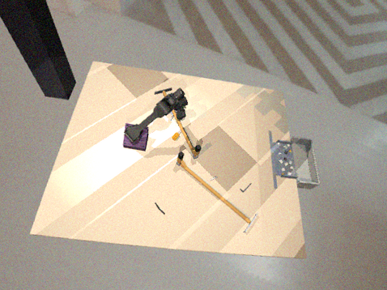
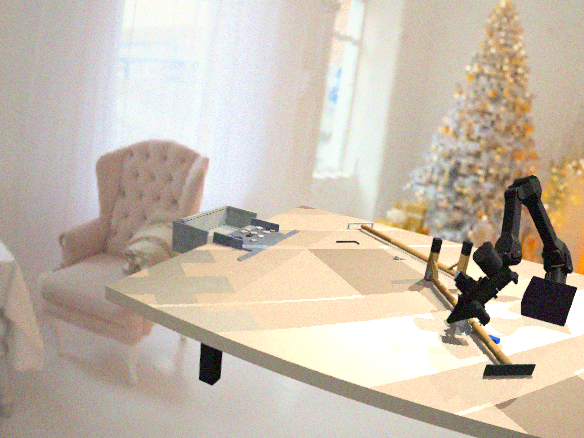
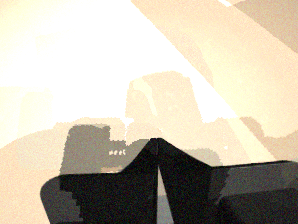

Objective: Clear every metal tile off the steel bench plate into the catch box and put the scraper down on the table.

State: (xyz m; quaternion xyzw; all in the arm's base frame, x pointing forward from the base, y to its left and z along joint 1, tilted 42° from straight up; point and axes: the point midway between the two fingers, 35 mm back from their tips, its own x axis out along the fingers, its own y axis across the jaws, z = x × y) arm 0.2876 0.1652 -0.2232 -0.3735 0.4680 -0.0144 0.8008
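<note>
Amber-shafted long scraper [image 1: 216, 193] [image 2: 400, 246] | top view: grip at tool's [image 1: 180, 94] [image 2: 452, 317] [image 3: 158, 142] six o'clock, shaft toward four | tool closed, empty

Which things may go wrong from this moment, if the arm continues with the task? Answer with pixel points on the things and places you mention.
The shut gripper [image 1: 181, 114] [image 2: 450, 320] [image 3: 158, 139] is close to the shorter, dark-headed tool [image 1: 186, 133] [image 2: 492, 345], so a lower move might knock it.

Both tools have similar wooden handles; the arm might take this one instead of the long scraper [image 1: 216, 193] [image 2: 395, 242].

The catch box [image 1: 315, 163] [image 2: 185, 237] reaches past the table edge, so a hard push might shift it and spill tiles.
</note>
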